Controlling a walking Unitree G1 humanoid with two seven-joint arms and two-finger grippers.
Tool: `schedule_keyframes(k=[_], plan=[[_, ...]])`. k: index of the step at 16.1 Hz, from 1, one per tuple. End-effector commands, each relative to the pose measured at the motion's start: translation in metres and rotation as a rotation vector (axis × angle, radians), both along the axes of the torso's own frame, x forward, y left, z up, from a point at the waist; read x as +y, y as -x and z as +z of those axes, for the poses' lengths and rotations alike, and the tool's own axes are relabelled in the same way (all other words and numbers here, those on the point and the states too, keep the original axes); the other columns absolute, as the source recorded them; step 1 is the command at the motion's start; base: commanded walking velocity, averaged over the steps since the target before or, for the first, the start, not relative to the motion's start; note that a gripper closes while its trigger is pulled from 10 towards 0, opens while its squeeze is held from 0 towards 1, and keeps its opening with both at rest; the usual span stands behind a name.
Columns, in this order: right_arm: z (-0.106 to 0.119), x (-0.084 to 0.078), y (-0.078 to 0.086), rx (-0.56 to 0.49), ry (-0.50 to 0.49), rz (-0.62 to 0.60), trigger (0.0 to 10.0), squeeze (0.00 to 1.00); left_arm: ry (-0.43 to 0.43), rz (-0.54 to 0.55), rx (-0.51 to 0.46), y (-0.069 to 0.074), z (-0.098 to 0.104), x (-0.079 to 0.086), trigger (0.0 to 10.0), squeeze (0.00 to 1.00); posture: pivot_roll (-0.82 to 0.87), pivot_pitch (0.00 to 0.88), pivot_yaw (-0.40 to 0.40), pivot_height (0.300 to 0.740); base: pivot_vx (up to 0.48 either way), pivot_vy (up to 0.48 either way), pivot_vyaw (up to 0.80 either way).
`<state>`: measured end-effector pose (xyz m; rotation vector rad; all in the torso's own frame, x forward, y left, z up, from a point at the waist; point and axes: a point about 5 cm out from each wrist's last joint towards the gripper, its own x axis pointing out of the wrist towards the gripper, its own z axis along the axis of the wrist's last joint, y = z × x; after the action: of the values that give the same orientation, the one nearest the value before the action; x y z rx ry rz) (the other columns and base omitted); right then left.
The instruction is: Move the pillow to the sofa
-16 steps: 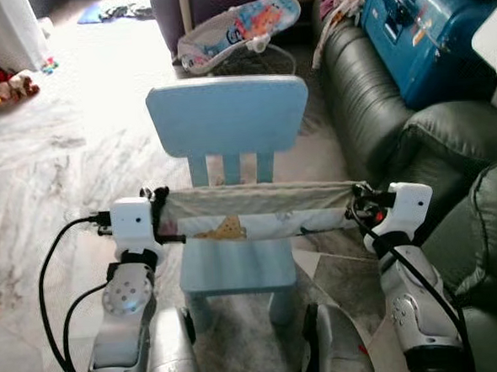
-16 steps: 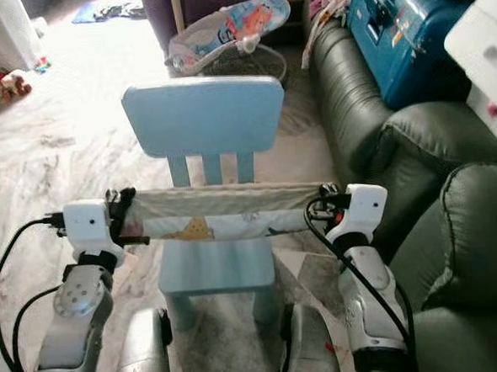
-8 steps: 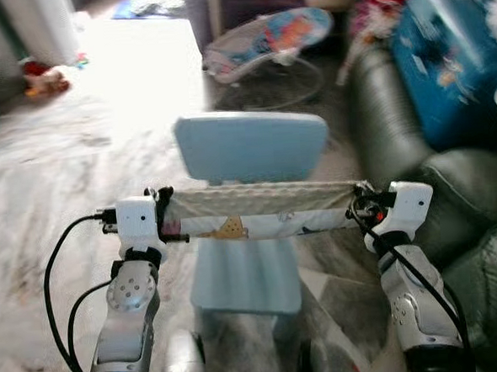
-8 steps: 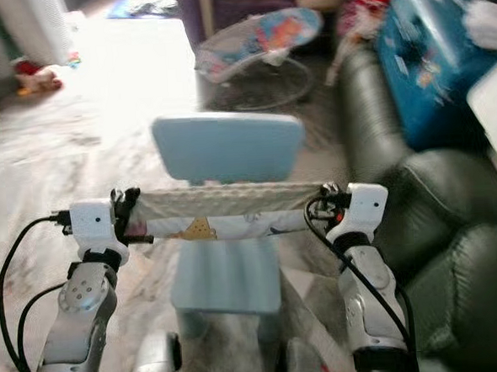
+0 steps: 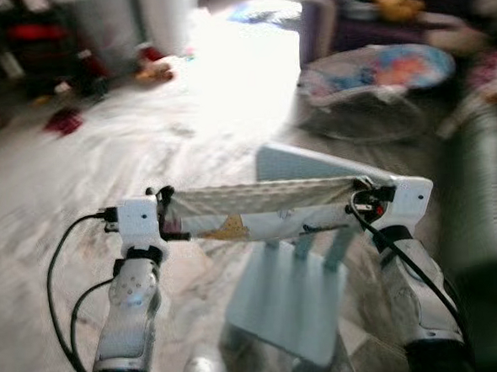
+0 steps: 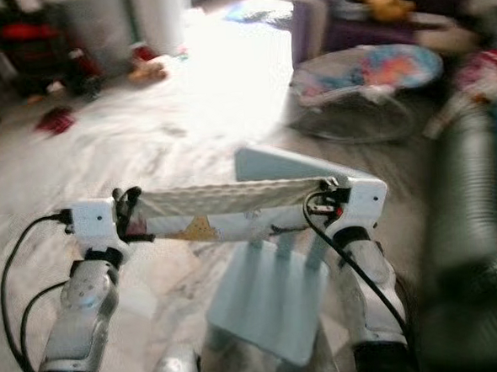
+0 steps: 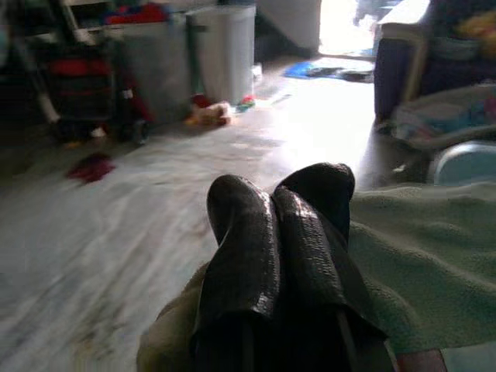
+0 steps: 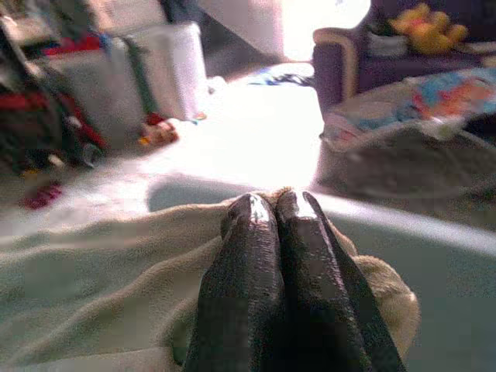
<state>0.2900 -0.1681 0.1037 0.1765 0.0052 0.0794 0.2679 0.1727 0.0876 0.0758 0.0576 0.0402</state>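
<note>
I hold a flat cream pillow [image 5: 258,209] with a printed pattern stretched level between both arms, in front of my chest. My left gripper [image 5: 162,215] is shut on its left end, and the left wrist view has the black fingers [image 7: 310,225] pressed together over the pale green fabric [image 7: 418,256]. My right gripper [image 5: 361,203] is shut on the right end, fingers [image 8: 256,263] closed on the cloth [image 8: 93,271]. The dark green sofa [image 5: 481,189] is a blur at the right edge.
A light blue child's chair [image 5: 301,292] stands just below and beyond the pillow. A baby bouncer [image 5: 377,81] lies on the marble floor [image 5: 78,163] further back, by a purple armchair [image 5: 348,20]. Toys and red clutter [image 5: 46,47] sit far left.
The camera has swung left: chair, sofa and bouncer slid right and the picture blurred. The pillow stays gripped the same way between both arms.
</note>
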Motion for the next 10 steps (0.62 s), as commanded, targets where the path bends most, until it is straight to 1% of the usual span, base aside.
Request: schedule_keyframes(k=[1,2,3,4,5,7,8,10], plan=[[-0.004,-0.021,0.008,0.011,0.025,-0.066,0.0,0.0,0.005,-0.065,0.015,-0.008,0.0,-0.02,0.0,0.0,0.02,0.0,-0.029,0.74,0.0,0.0,0.0],[-0.004,-0.021,0.007,0.013,0.027,-0.07,0.0,0.0,-0.005,-0.091,0.042,-0.011,-0.002,-0.023,3.9,0.0,0.02,0.0,-0.045,0.74,0.0,0.0,0.0],[-0.004,-0.021,0.006,0.017,0.031,-0.07,0.0,0.0,-0.022,-0.121,0.045,-0.017,0.0,-0.026,8.8,0.0,0.03,0.0,-0.053,0.74,0.0,0.0,0.0],[-0.004,-0.019,0.006,0.017,0.036,-0.063,0.0,0.0,-0.036,-0.132,0.026,-0.022,0.004,-0.027,9.5,0.0,0.03,0.0,-0.053,0.74,0.0,0.0,0.0],[-0.004,-0.017,0.006,0.017,0.04,-0.053,0.0,0.0,-0.054,-0.13,0.012,-0.026,0.008,-0.026,10.0,0.0,0.03,0.0,-0.048,0.74,0.0,0.0,0.0],[-0.004,-0.013,0.003,0.01,0.051,-0.039,0.0,0.0,-0.048,-0.094,0.036,-0.031,0.01,-0.024,10.0,0.0,0.03,0.0,-0.03,0.74,0.0,0.0,0.0],[-0.004,-0.015,0.003,0.009,0.048,-0.052,0.0,0.0,-0.039,-0.086,0.03,-0.028,0.012,-0.026,10.0,0.0,0.02,0.0,-0.027,0.74,0.0,0.0,0.0],[-0.004,-0.017,0.004,0.014,0.044,-0.068,0.0,0.0,0.014,-0.094,0.052,-0.019,0.008,-0.03,10.0,0.0,0.02,0.0,-0.032,0.74,0.0,0.0,0.0]])
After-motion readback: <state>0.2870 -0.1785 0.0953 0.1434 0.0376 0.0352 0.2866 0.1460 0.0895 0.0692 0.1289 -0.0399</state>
